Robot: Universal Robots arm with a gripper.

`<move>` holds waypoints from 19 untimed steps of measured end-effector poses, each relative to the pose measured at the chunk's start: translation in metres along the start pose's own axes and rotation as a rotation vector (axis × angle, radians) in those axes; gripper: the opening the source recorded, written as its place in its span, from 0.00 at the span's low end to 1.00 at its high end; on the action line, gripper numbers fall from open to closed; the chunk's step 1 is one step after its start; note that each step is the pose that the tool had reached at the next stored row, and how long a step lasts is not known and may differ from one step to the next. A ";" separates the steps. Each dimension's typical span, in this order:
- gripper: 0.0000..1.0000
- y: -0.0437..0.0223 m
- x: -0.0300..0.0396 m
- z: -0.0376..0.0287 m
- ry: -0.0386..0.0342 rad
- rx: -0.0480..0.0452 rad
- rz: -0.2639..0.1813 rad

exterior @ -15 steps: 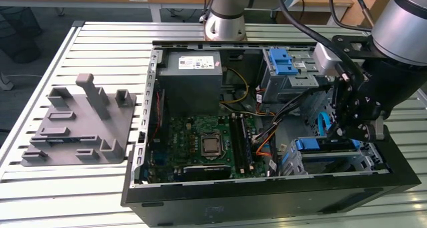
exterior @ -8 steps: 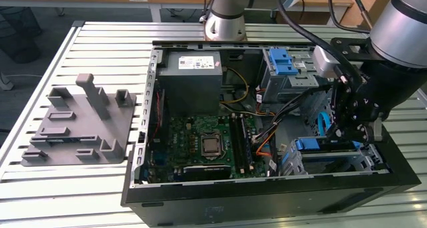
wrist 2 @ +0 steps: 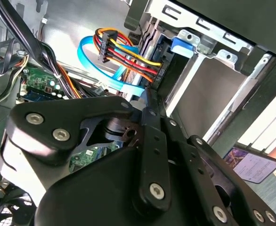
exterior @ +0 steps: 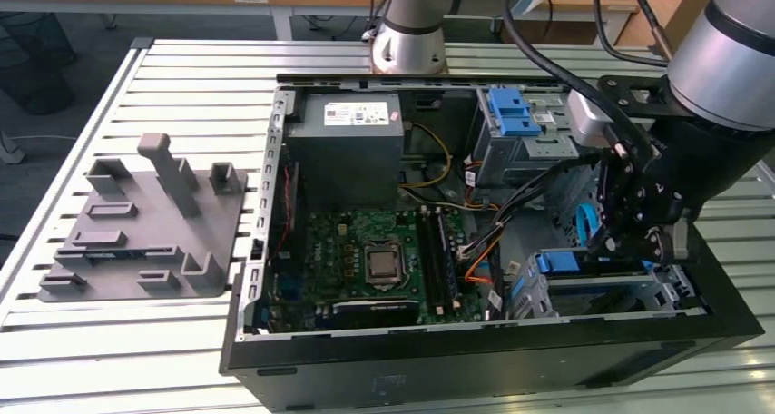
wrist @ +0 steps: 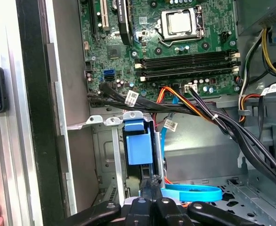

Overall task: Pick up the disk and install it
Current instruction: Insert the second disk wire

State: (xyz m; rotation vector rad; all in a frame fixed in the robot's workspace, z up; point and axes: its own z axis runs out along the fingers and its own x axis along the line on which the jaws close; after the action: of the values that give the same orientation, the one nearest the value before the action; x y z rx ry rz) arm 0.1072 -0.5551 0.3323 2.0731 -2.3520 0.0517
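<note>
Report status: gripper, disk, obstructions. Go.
Gripper down inside the case at the drive cage. Disk seated in its bay, blue frame showing. Cables run close above.

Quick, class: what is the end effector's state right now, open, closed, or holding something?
End effector: closed, fingers together, inside the computer case at the drive bay; it is not gripping the disk.
</note>
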 end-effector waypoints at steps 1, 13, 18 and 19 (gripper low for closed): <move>0.11 0.0000 0.0000 0.0002 -0.0002 -0.0001 0.000; 0.18 -0.0001 0.0001 -0.0036 -0.0006 -0.0003 0.000; 0.18 -0.0001 0.0001 -0.0042 -0.0006 -0.0002 0.000; 0.18 -0.0001 0.0001 -0.0045 -0.0005 -0.0002 0.000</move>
State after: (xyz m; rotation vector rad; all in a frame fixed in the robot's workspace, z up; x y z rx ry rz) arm 0.1072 -0.5551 0.3368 2.0733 -2.3521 0.0510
